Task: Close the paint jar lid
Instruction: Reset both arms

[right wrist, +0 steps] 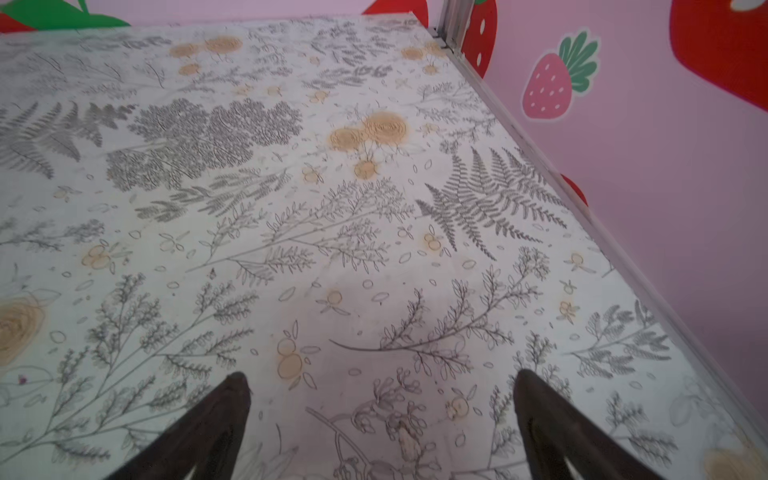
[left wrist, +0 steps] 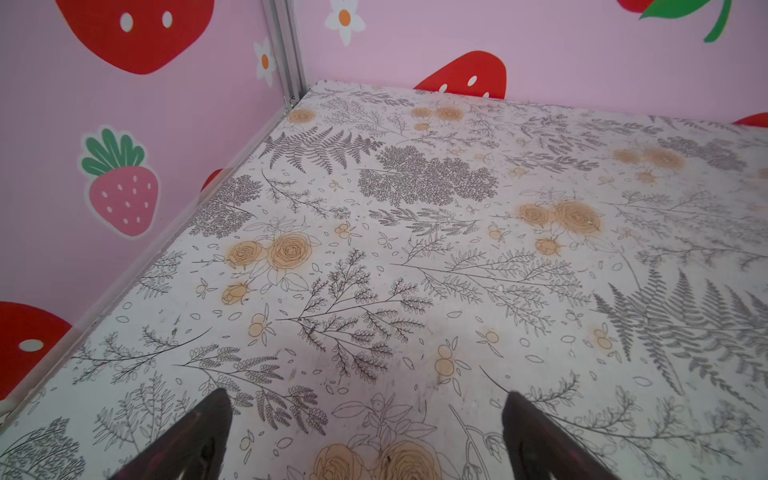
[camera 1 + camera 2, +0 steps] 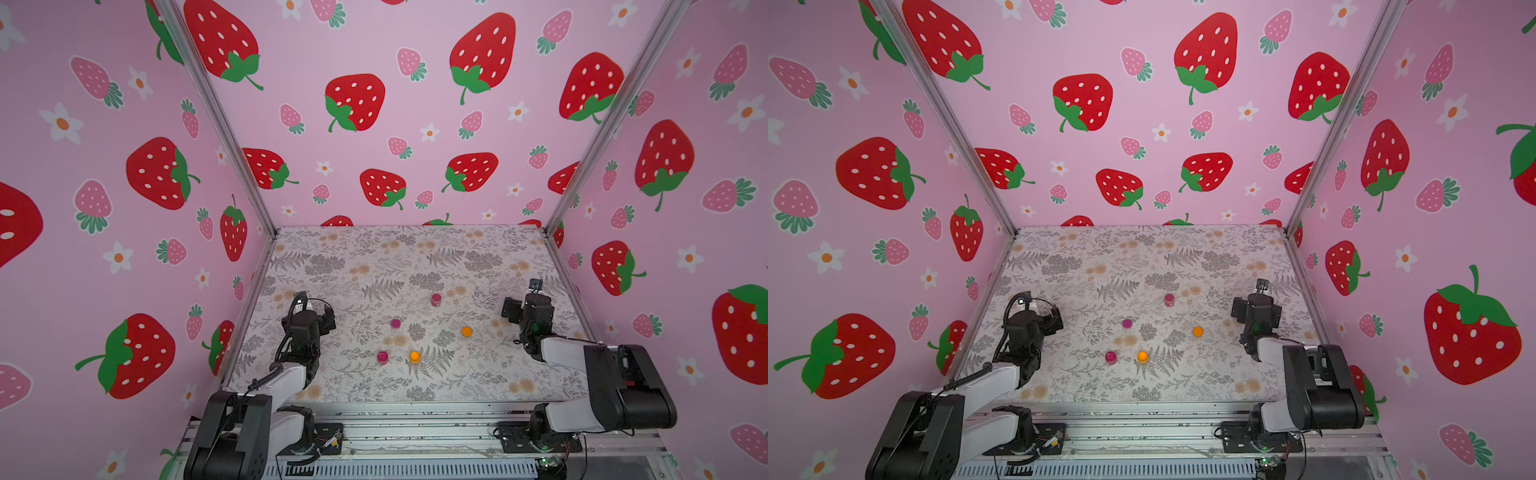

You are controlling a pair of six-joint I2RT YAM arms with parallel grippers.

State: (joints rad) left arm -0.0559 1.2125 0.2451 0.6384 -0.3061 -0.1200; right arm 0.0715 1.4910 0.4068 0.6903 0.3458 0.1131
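Observation:
The paint jar (image 3: 436, 302) (image 3: 1169, 302) is a tiny deep pink pot standing upright on the floral table, right of centre in both top views. The paler dusty pink lid (image 3: 436, 296) (image 3: 1169, 296) sits on top of it. My left gripper (image 3: 318, 311) (image 2: 366, 394) hovers at the table's left side, open, with only bare table between its fingers. My right gripper (image 3: 525, 305) (image 1: 381, 374) is at the right side, well apart from the jar, open and holding nothing. Neither wrist view shows the jar.
Other tiny pots stand on the table: a magenta one (image 3: 382, 357) and an orange one (image 3: 414, 356) (image 3: 466, 331). A purplish-magenta lid and an orange lid lie flat on the table. Strawberry-print walls close in the left, back and right. A metal rail (image 3: 415, 419) runs along the front edge.

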